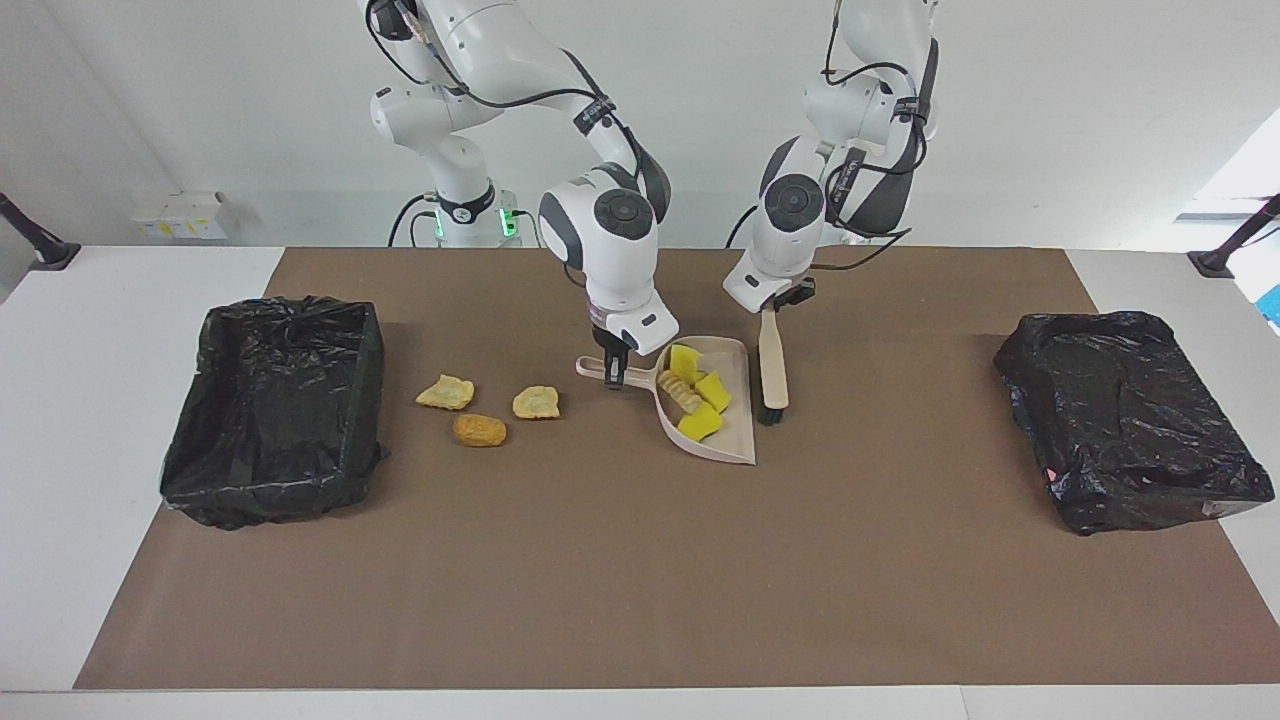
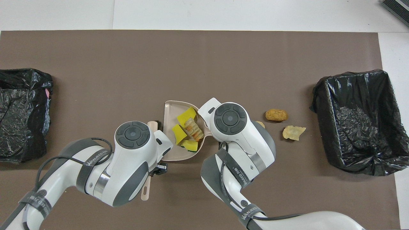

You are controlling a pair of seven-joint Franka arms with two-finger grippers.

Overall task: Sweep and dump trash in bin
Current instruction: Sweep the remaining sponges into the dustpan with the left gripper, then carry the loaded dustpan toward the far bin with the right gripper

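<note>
1. The right gripper (image 1: pixel 612 374) is clamping its fingers on the handle of the dustpan (image 1: pixel 741 443), which is lying on the surface (image 1: pixel 640 580) with its mouth facing the left arm's end.
2. The left gripper (image 1: pixel 776 303) is holding the brush (image 1: pixel 771 368) with fingers closed tight on the handle, the bristles hanging just beside the dustpan's mouth. Whether they are touching the surface cannot be told.
3. The trash is sitting in two groups. Four sponge and bread scraps (image 1: pixel 695 396) are lying in the dustpan. Three tan scraps (image 1: pixel 480 430) are lying on the surface between the dustpan's handle and the open bin (image 1: pixel 280 308), toward the right arm's end.
4. Risk: the tan scraps are lying at the closed handle side of the dustpan, so sweeping them in probably means turning or moving it. Any tilt toward the mouth would be spilling the loaded scraps back out.
5. Risk: the brush, crossing over to those scraps, could be knocking the dustpan's wall or the right arm.
6. Risk: the light scraps could be skidding away from a fast stroke, or bouncing out past the bin's rim.
</note>
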